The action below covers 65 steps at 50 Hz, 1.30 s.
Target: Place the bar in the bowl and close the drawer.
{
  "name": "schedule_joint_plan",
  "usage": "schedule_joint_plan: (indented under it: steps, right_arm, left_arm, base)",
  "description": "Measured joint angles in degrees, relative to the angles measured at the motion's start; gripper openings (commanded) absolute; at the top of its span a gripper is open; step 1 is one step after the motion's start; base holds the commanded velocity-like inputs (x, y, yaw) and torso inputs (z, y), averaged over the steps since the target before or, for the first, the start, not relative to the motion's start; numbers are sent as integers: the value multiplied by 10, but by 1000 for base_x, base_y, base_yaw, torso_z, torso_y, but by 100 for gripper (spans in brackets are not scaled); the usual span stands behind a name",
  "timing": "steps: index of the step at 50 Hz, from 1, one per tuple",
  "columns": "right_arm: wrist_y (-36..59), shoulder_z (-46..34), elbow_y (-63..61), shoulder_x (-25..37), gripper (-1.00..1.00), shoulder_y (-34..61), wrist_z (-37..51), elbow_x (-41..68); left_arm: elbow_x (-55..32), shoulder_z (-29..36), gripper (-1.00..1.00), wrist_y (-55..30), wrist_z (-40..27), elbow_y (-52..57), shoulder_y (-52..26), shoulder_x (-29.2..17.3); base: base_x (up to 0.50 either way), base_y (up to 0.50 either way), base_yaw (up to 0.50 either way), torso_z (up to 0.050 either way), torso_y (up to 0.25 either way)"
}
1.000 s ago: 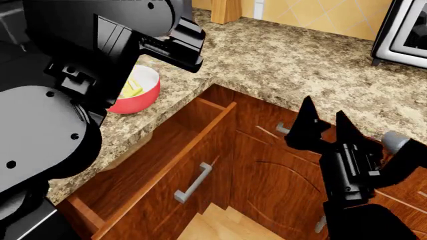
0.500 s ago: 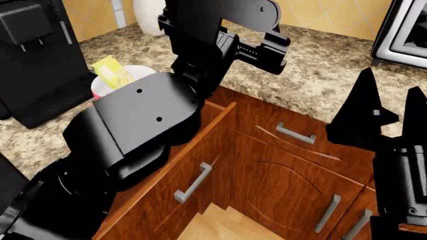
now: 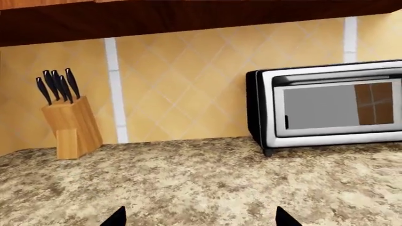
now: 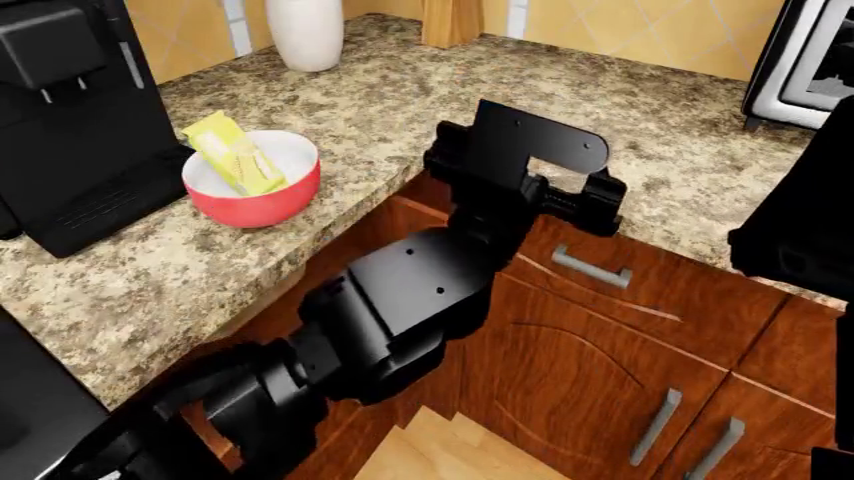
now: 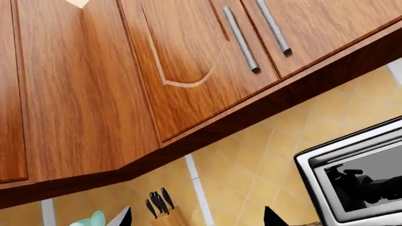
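Speckled granite countertop [image 4: 387,110] runs around a kitchen corner, with reddish-brown cabinets below and a tan tiled backsplash behind. Over the corner of that counter the left gripper [image 3: 196,217] faces the back wall; in its wrist view only the two black fingertips [image 3: 116,218] show, standing well apart, so the jaws are spread and nothing is between them. In the head view the left arm [image 4: 400,310] stretches diagonally across the cabinet front, its wrist block just above the counter edge, and it hides most of the drawer [image 4: 414,215], of which only a sliver of the rim shows beside the arm; how far it stands out cannot be told. The right gripper [image 5: 196,217] points upward toward the wall cupboards [image 5: 125,70]; its two dark fingertips likewise stand apart with nothing held, and in the head view only a black mass of that arm shows at the right edge. Farther out, the bowl [image 4: 254,180] sits on the counter near a black coffee machine [image 4: 74,110], and the bar [image 4: 234,152] lies tilted inside it, one end poking over the rim. A toaster oven [image 3: 326,108] and a knife block [image 3: 70,126] stand against the backsplash, and a white jar [image 4: 304,32] stands at the back of the counter.
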Motion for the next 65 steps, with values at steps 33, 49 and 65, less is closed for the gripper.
schedule_joint_plan:
  steps: [33,49,65]
  right_arm:
    - [15,2,6,-14,100,-3,-17,4]
    - [26,4,14,-27,100,-1,-25,8]
    - [32,6,11,-29,100,-4,-29,9]
  left_arm:
    - [-43,269,100,96,-64,-96,46,10]
    - [63,279,100,9,-74,-97,84,10]
    - [147,280,100,-73,-80,-120,114,10]
  base:
    - [0,0,0,0,0]
    - [0,0,0,0,0]
    - [0,0,0,0,0]
